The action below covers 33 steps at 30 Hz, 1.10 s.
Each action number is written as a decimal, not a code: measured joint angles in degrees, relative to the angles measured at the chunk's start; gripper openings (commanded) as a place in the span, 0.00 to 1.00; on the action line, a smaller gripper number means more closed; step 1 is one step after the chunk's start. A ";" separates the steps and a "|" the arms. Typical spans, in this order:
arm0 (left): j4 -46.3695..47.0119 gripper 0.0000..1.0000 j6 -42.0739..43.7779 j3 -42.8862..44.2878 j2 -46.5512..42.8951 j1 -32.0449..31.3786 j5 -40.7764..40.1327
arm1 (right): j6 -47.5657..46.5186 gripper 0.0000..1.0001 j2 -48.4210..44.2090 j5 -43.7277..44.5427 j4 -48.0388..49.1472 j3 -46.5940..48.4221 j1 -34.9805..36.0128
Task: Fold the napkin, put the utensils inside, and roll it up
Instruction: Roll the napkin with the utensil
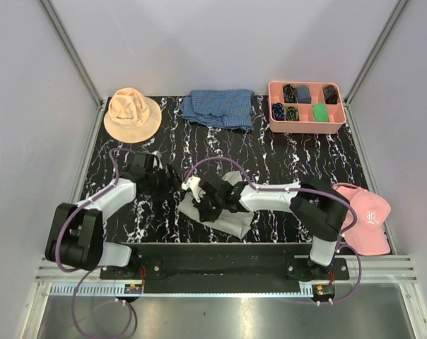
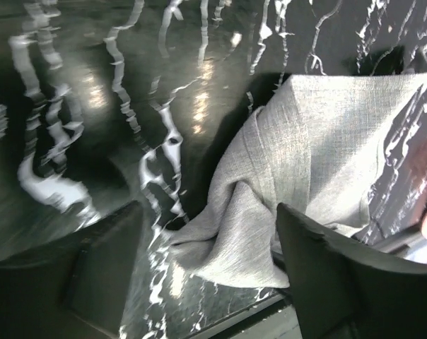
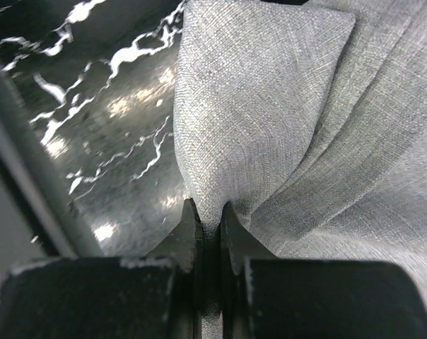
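The light-grey napkin lies crumpled on the black marbled table, near the front edge between the two arms. My right gripper is over it. In the right wrist view that gripper is shut on a pinched fold of the napkin. My left gripper hovers just left of the cloth. In the left wrist view the left gripper stands open, its fingers either side of a bunched corner of the napkin without holding it. The utensils are out of view.
At the back stand an orange bucket hat, a blue checked cloth and a pink tray with small dark items. A pink cap lies at the right front. The table's front edge runs close below the napkin.
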 measured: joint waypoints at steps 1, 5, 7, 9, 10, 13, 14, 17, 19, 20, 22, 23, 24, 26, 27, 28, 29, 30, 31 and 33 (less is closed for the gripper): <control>-1.03 0.82 0.26 -0.02 -1.11 0.13 -0.81 | -0.04 0.00 0.00 -2.43 -0.42 0.07 -0.92; -3.19 0.82 0.74 -1.29 -5.64 0.15 -2.91 | 0.02 0.00 0.07 -13.05 -2.19 0.28 -5.33; -3.34 0.82 1.11 -2.97 -8.15 0.15 -3.10 | 0.20 0.00 0.31 -17.94 -2.71 0.57 -7.39; -3.43 0.82 1.36 -5.16 -11.06 0.15 -2.97 | 0.85 0.00 1.18 -23.98 -3.04 1.31 -9.70; -3.26 0.82 1.42 -6.21 -12.48 0.15 -2.84 | 1.33 0.00 1.88 -26.80 -3.13 1.86 -10.86; -2.01 0.82 1.40 -9.42 -16.59 0.15 -1.81 | 2.54 0.00 4.52 -35.04 -3.21 3.39 -14.08; -1.44 0.82 1.33 -10.21 -17.49 0.15 -1.49 | 2.84 0.00 5.22 -36.81 -3.21 3.63 -14.71; 0.70 0.82 1.20 -12.28 -19.47 0.15 -0.22 | 3.80 0.00 8.02 -42.73 -3.19 4.63 -16.65; 2.14 0.81 0.98 -13.25 -19.69 0.13 0.55 | 4.39 0.00 9.90 -45.77 -3.15 5.14 -17.53; 2.99 0.80 0.81 -13.73 -19.67 0.11 0.87 | 4.63 0.00 10.60 -46.97 -3.15 5.22 -17.81; 4.42 0.77 0.24 -14.71 -19.54 0.04 1.55 | 5.01 0.00 11.72 -48.92 -3.10 5.22 -18.36; 5.09 0.76 -0.09 -15.10 -19.30 0.04 1.79 | 5.20 0.00 12.15 -49.81 -3.06 5.22 -18.56; 5.88 0.74 -0.48 -15.39 -18.93 -0.02 2.03 | 5.40 0.00 12.59 -50.49 -3.02 5.22 -18.71; 7.26 0.69 -1.20 -15.54 -17.81 -0.22 2.25 | 5.75 0.00 13.31 -51.71 -2.97 5.22 -18.99; 8.20 0.68 -1.64 -15.54 -17.14 -0.37 2.40 | 5.88 0.00 13.62 -52.30 -2.95 5.22 -19.08; 8.85 0.64 -1.97 -15.54 -16.72 -0.46 2.49 | 6.05 0.00 13.90 -52.74 -2.84 5.22 -19.17; 9.64 0.61 -2.23 -15.54 -16.22 -0.63 2.62 | 6.25 0.00 14.19 -53.11 -2.69 5.22 -19.23; 10.43 0.60 -2.54 -15.54 -15.67 -0.94 2.67 | 6.36 0.00 14.45 -53.44 -2.49 5.22 -19.28; 11.04 0.59 -2.93 -15.54 -15.21 -1.31 2.75 | 6.56 0.00 14.80 -53.94 -2.14 5.22 -19.32; 12.28 0.54 -3.34 -15.54 -14.51 -2.10 2.93 | 6.91 0.00 15.41 -54.53 -1.64 5.22 -19.47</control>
